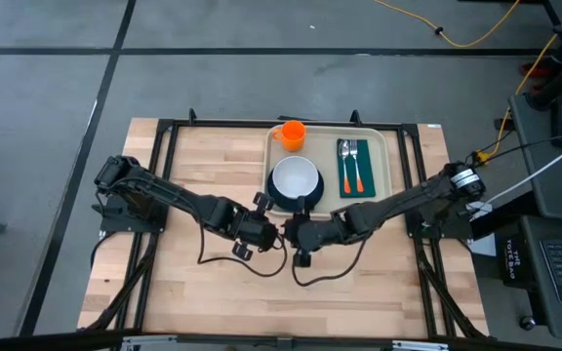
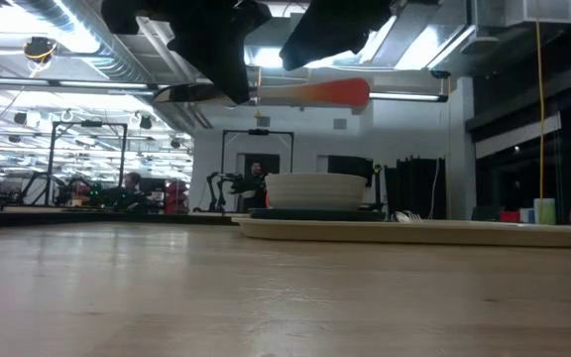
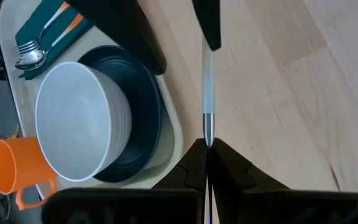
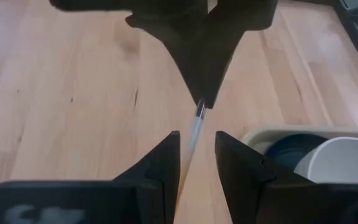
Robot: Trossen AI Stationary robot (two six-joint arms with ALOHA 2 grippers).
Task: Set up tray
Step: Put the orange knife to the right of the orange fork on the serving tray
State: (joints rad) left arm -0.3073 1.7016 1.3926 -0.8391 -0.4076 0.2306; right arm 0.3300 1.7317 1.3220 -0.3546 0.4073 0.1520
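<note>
My two grippers meet above the middle of the table, just near of the beige tray (image 1: 379, 146). My left gripper (image 3: 207, 144) is shut on a slim utensil (image 2: 310, 92) with a silvery end and an orange handle. It hangs level, high over the wood. My right gripper (image 4: 197, 140) is open, and its fingers stand on either side of the utensil's pale shaft (image 4: 193, 134) with a gap on both sides. On the tray a white bowl (image 1: 295, 178) sits on a dark teal plate (image 1: 279, 200). My left gripper pinches the utensil's shaft (image 3: 207, 127) between its two fingertips, where the silvery part meets the handle (image 2: 249, 94). The fingers slant down from the table's left. The utensil is lifted clear and level, its orange handle toward the table's right.
An orange cup (image 1: 291, 134) stands at the tray's far left corner. A dark green napkin (image 1: 351, 185) with two orange-handled utensils (image 1: 351, 161) lies on the tray's right part. Bare wood (image 1: 213, 292) stretches to the left and near side. Black frame rails (image 1: 164, 156) border the tabletop.
</note>
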